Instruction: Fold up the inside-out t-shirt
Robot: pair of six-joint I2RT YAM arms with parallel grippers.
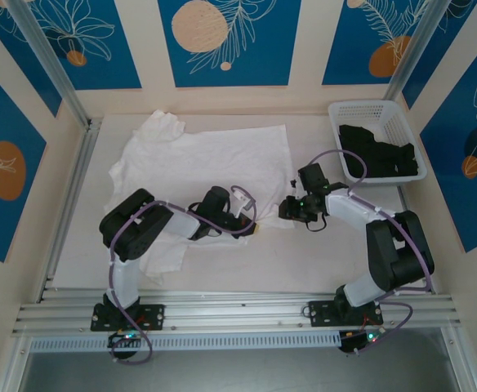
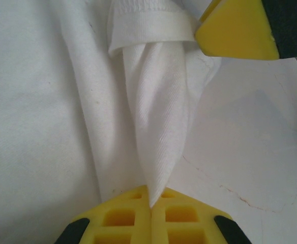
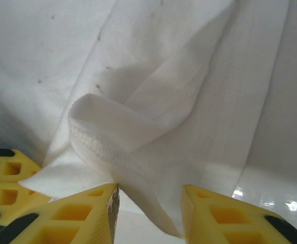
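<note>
shirt location: shirt point(image 1: 214, 159) lies spread and wrinkled on the surface point(image 1: 320, 265), left of centre. One part is bunched at the far left and another lies under the left arm.
left claw: left claw point(image 2: 149, 195) is clenched on a pinch of shirt, and the cloth rises from the jaws as a narrow tented peak.
right claw: right claw point(image 3: 151, 192) has its jaws apart and grips nothing. A rolled hem fold lies in the gap, touching the left finger.
key relation: both claws meet at the shirt's near right corner, almost touching. The rest of the shirt lies away from them, to the far left.
axis: the pinched ridge runs straight from the left claw toward the hem at the right claw's finger.
nearer arm: both are at the edge, but only the left has a hold.
judgement: the next fold likely depends on the right claw regripping the hem.
hidden: the collar and sleeves are hard to pick out in the bunch. The cloth under the left arm is covered. I can't tell which hem this is.
other: a basket point(image 1: 361, 107) at the far right holds a black garment point(image 1: 381, 155), well apart from the shirt.
</note>
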